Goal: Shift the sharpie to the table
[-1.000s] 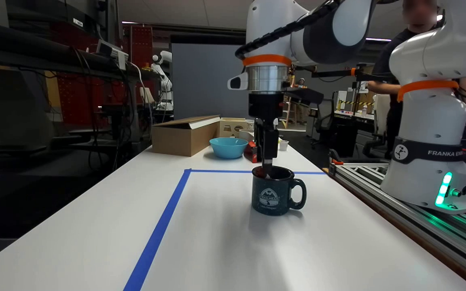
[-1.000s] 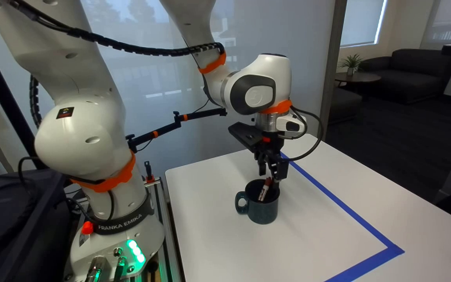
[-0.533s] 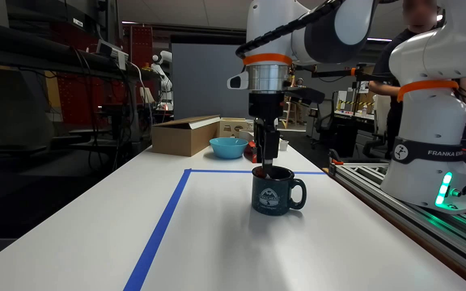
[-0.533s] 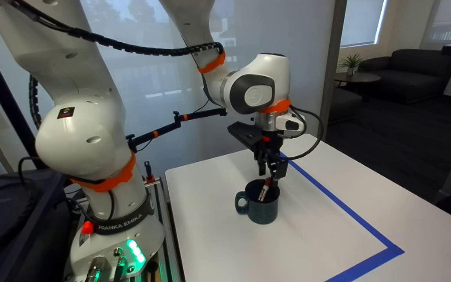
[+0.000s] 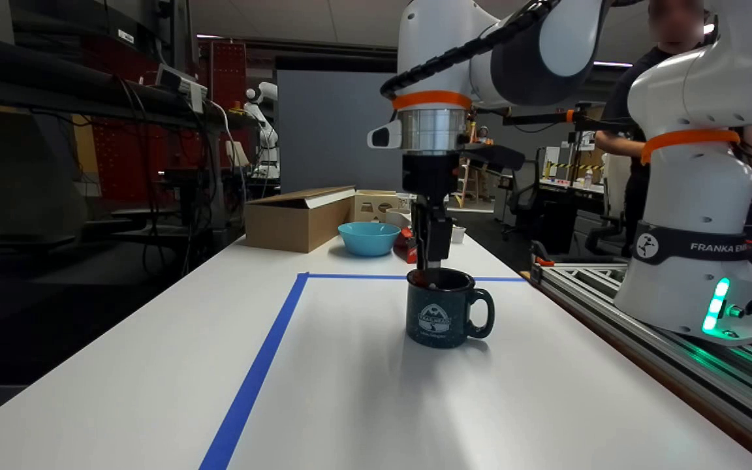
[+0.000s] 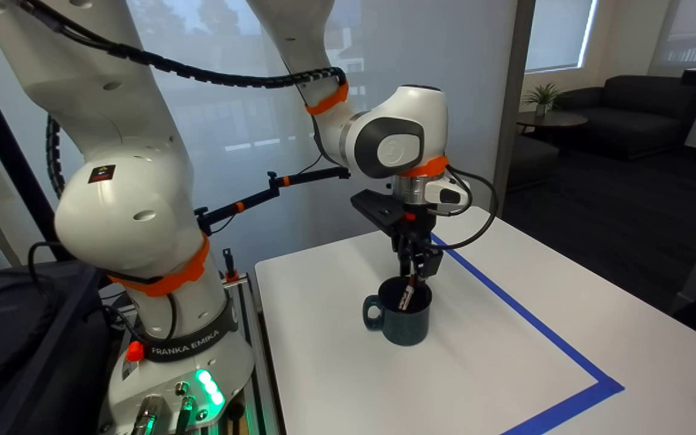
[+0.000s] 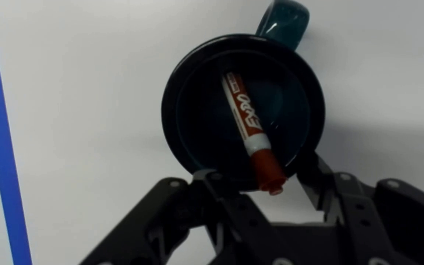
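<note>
Now the gripper (image 6: 413,275) is narrowing its still-parted jaws around the sharpie (image 7: 246,114), seemingly preparing its lift from the mug (image 6: 405,329).

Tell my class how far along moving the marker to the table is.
Done: the gripper is at the mug. In hand, apparently: the grasp; in the wrist view the marker has its red cap between open jaws. Left: grip, lift and lay it on the white table, since it leans inside the mug.
</note>
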You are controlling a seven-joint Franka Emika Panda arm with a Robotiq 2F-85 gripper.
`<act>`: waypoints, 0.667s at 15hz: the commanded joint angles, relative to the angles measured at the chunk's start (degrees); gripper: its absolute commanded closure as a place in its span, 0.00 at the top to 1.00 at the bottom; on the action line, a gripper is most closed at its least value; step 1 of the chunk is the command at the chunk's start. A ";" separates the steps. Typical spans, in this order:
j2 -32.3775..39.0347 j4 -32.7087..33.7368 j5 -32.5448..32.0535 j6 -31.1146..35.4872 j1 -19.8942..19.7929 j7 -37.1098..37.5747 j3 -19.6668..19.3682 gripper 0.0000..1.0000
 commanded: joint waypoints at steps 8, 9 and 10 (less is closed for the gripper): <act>-0.36 -0.25 1.13 0.30 -0.19 -1.31 -0.48 0.40; -0.35 -0.24 1.09 0.36 -0.21 -1.31 -0.49 0.13; -0.37 -0.24 1.10 0.33 -0.21 -1.31 -0.50 0.38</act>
